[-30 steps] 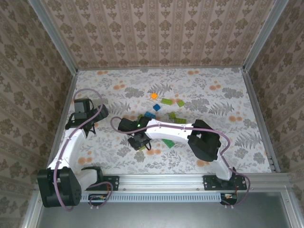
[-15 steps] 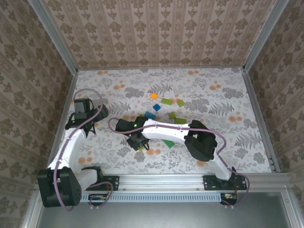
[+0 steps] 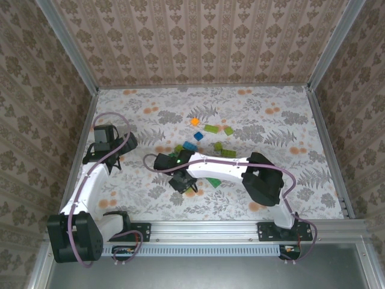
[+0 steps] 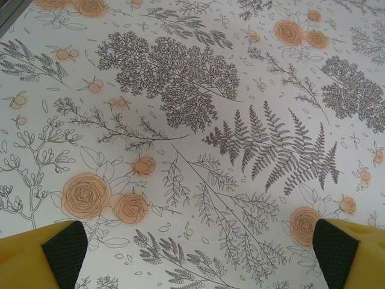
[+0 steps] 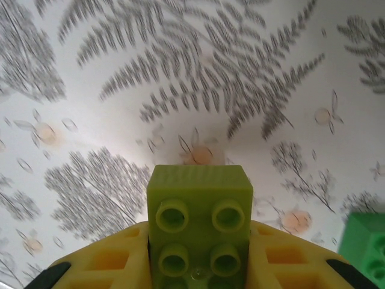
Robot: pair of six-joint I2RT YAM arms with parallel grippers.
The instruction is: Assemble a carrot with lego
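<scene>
My right gripper (image 3: pixel 182 182) is shut on a lime lego brick (image 5: pixel 200 229), studs facing the camera, held low over the mat left of a dark green brick (image 3: pixel 213 182) (image 5: pixel 366 247). Loose lego lies behind it: an orange brick (image 3: pixel 195 121), lime bricks (image 3: pixel 211 128) (image 3: pixel 228 130) (image 3: pixel 227 153) and blue bricks (image 3: pixel 198 136) (image 3: pixel 189 146). My left gripper (image 4: pixel 201 256) (image 3: pixel 114 161) hangs open over bare mat at the left, with nothing between its fingers (image 4: pixel 65 253). The carrot is out of view.
The flowered mat (image 3: pixel 271 126) is boxed in by patterned walls with metal rails (image 3: pixel 328 150) at the sides. My right arm's elbow (image 3: pixel 263 180) stands high at the near right.
My right gripper has shifted a little to the right with the lime brick. The left arm has stayed still.
</scene>
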